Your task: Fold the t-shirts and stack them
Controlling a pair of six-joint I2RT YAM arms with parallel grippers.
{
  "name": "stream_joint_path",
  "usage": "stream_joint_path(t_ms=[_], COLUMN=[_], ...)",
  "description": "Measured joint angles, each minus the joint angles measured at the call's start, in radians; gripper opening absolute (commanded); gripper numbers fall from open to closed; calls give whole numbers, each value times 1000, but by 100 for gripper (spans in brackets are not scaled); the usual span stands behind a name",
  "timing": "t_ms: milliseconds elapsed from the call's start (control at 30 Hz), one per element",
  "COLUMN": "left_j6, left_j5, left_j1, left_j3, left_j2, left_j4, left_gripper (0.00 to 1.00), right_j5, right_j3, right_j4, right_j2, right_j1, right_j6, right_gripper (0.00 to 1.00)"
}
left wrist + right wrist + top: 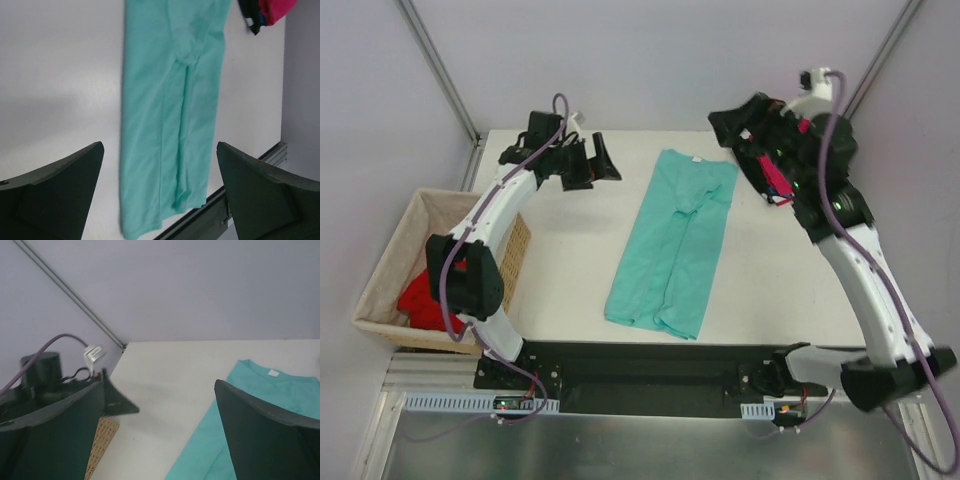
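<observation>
From above, the teal-green t-shirt (672, 245) lies in the middle of the surface (570, 285), folded into a long strip between the spread left hand (592, 160) and spread right hand (748, 150); the left wrist view shows its overlapping central fold, the right wrist view its white collar tag (272, 373).

The surface (570, 290) was lit brightly and evenly. Left of the teal-green t-shirt (170, 125) a soft grey shadow was cast; the shirt's edges were blurred, and the left pincer (160, 147) was rendered dark and unfocused.
</observation>
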Motion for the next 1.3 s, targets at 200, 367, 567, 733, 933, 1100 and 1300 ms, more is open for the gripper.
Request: stream_joint_path(t_ms=[200,367,567,733,933,1100,1300], left_j6=[-19,-65,-158,-229,-271,-282,-288], left_j5=[98,202,272,278,286,288,274], left_j1=[-145,-214,-231,-217,-204,-191,-167], left_j3=[449,732,810,847,852,843,765], left_j2=[388,669,880,992,1017,1017,1017], left_j4=[58,109,193,246,297,336,373], left_gripper=[97,97,98,98,98,98,98], right_j5=[92,146,180,181,181,180,168], right_j3=[-256,-372,-425,-425,-431,-433,-433], right_j4=[-96,-251,-391,-419,-444,-454,-454], right_j2=[-385,-468,-556,-601,-602,-603,-603], right_j1=[11,21,23,24,24,24,24], right_j6=[-62,-97,-122,-125,-125,-124,-121], right_gripper=[96,97,97,96,97,97,97])
